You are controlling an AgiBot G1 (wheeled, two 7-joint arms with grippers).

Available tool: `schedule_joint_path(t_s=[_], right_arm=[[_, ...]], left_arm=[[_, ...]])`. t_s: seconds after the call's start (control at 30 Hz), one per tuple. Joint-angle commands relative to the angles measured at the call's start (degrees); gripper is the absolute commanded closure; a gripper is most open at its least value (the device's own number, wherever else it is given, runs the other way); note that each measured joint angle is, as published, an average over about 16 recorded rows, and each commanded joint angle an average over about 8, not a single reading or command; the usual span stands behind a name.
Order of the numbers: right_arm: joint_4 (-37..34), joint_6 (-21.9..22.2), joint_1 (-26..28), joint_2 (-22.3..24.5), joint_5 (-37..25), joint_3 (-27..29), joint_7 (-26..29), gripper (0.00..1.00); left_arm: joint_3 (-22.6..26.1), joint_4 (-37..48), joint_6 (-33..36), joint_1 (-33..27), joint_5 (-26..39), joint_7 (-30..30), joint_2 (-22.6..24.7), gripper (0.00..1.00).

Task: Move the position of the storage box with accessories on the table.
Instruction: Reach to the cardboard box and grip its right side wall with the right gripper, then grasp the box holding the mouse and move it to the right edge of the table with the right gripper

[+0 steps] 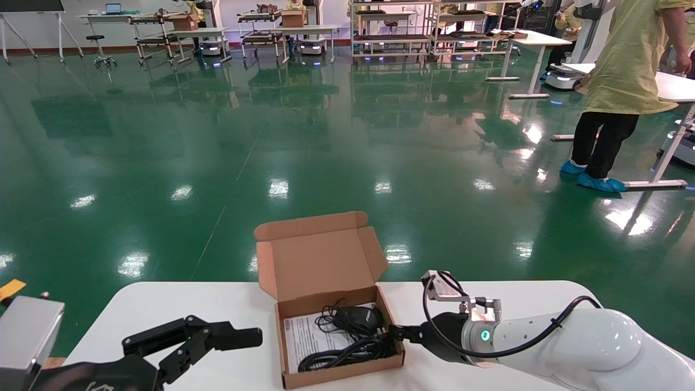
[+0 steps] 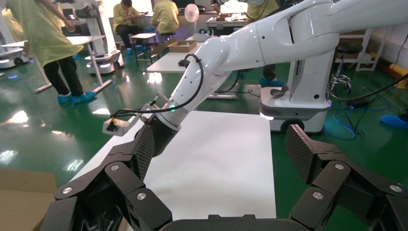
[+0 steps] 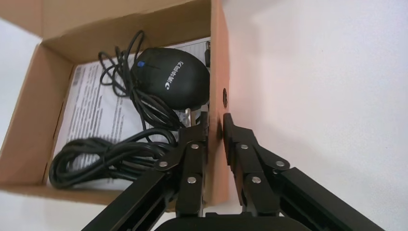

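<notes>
The brown cardboard storage box (image 1: 342, 376) sits open on the white table (image 1: 478, 296), lid (image 1: 317, 260) standing up at the back. Inside lie a black mouse (image 1: 355, 316), a black cable bundle (image 1: 342, 353) and a white printed sheet (image 1: 307, 334). My right gripper (image 1: 392, 332) is closing on the box's right wall (image 3: 217, 72), one finger inside and one outside (image 3: 215, 126). The mouse (image 3: 173, 77), cable bundle (image 3: 106, 159) and sheet (image 3: 94, 110) show beside it. My left gripper (image 1: 217, 332) (image 2: 219, 154) hovers open and empty left of the box.
The table's far edge runs just behind the box lid, with green floor (image 1: 271, 152) beyond. A person in yellow (image 1: 624, 81) stands by white desks (image 1: 676, 87) at the far right. Bare tabletop (image 2: 216, 168) lies right of the box under my right arm (image 2: 231, 53).
</notes>
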Motion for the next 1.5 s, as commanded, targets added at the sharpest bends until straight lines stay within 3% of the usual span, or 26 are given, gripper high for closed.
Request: schedule_joint_path(t_s=[0.03,0.37,0.63,0.87,1.2,1.5], right_arm=[[-0.09,-0.04,0.02,0.01,0.13,-0.13,-0.05,1.0],[-1.0,-1.95,1.56,0.32,0.44,-0.79,-0.55,1.0],[-1.95,-6.01,4.44,1.04,0.92,-0.85,-1.72,1.0],[-3.08,-12.33,9.2,2.98,1.99,-0.2,-3.28,1.0],[-5.09,-26.17,17.83,9.76,2.92,0.39,-7.1,1.0],[-8.49,-30.92,24.67,17.46,1.57,-0.32,-10.97,1.0]], left_arm=[[0.0,0.0,0.0,0.0,0.0,0.0,0.0,0.0],[0.0,0.0,0.0,0.0,0.0,0.0,0.0,0.0],[0.0,0.0,0.0,0.0,0.0,0.0,0.0,0.0],[0.0,0.0,0.0,0.0,0.0,0.0,0.0,0.0],[0.0,0.0,0.0,0.0,0.0,0.0,0.0,0.0],[0.0,0.0,0.0,0.0,0.0,0.0,0.0,0.0]])
